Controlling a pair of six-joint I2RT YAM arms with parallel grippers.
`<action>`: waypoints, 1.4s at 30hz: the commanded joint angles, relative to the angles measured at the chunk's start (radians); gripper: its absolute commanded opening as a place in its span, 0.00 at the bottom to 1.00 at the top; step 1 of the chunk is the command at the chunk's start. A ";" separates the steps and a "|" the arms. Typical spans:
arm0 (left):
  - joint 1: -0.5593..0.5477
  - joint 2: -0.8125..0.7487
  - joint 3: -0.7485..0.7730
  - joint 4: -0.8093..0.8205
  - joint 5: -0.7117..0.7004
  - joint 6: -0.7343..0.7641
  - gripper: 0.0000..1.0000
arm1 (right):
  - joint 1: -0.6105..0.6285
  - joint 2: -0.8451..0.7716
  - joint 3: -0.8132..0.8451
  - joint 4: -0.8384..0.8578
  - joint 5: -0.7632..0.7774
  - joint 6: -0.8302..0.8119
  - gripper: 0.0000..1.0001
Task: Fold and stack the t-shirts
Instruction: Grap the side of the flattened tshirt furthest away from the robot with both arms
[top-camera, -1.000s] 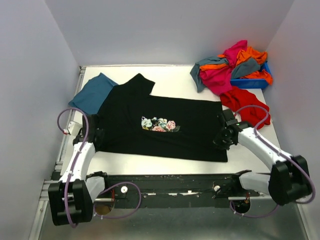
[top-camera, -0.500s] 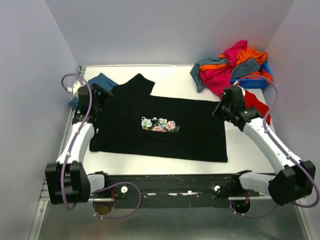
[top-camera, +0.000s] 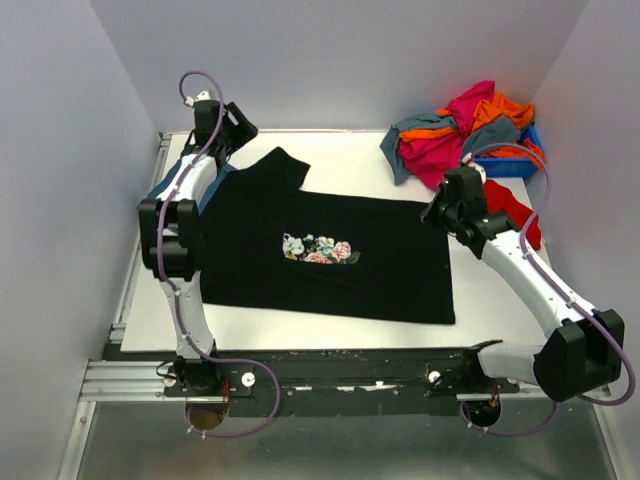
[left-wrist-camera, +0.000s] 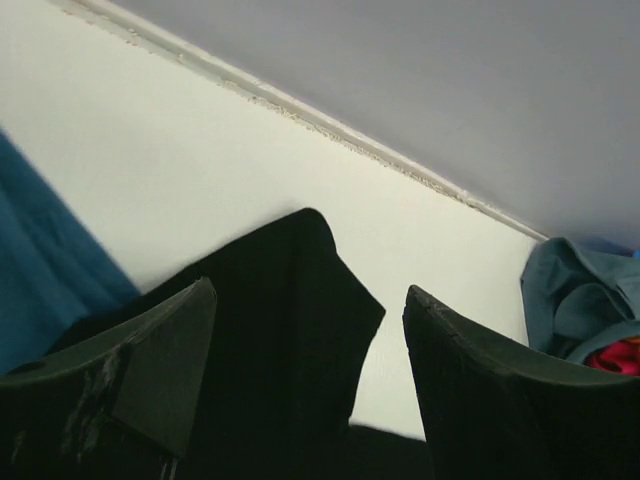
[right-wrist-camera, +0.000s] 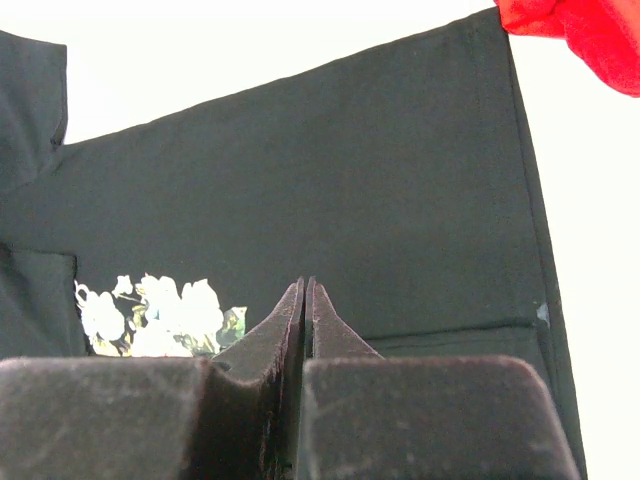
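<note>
Black soft-cloth t-shirt with floral chest print (top-camera: 330, 255) lies spread flat on white surface (top-camera: 340, 160). Left end effector (left-wrist-camera: 310, 300) is spread wide above the far sleeve. Right end effector (right-wrist-camera: 303, 285) is pinched closed, nothing visible in it, near the far hem corner. Likely fold setup; next needs edge grasps.

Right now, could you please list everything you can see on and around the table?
black t-shirt: one, black with a pink-white floral print, spread flat mid-table
teal-blue t-shirt: one, teal-blue, far left, beside the black one
pile of t-shirts: several, magenta, orange and grey-blue, heaped at the far right corner
red t-shirt: one, red, crumpled near the pile
bin: one, blue, under the pile
table: one, white
left arm: one, white and black, reaching to the far left corner, jaws open
right arm: one, white and black, over the black shirt's right edge, jaws shut
</note>
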 joint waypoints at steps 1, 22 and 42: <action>-0.032 0.235 0.248 -0.132 0.062 0.065 0.84 | -0.003 0.034 -0.007 0.066 0.005 -0.012 0.10; -0.042 0.704 0.711 -0.193 0.243 -0.076 0.61 | -0.045 0.139 0.038 0.066 -0.037 -0.019 0.10; 0.002 0.520 0.494 0.075 0.329 -0.035 0.00 | -0.149 0.538 0.389 -0.092 -0.088 -0.046 0.11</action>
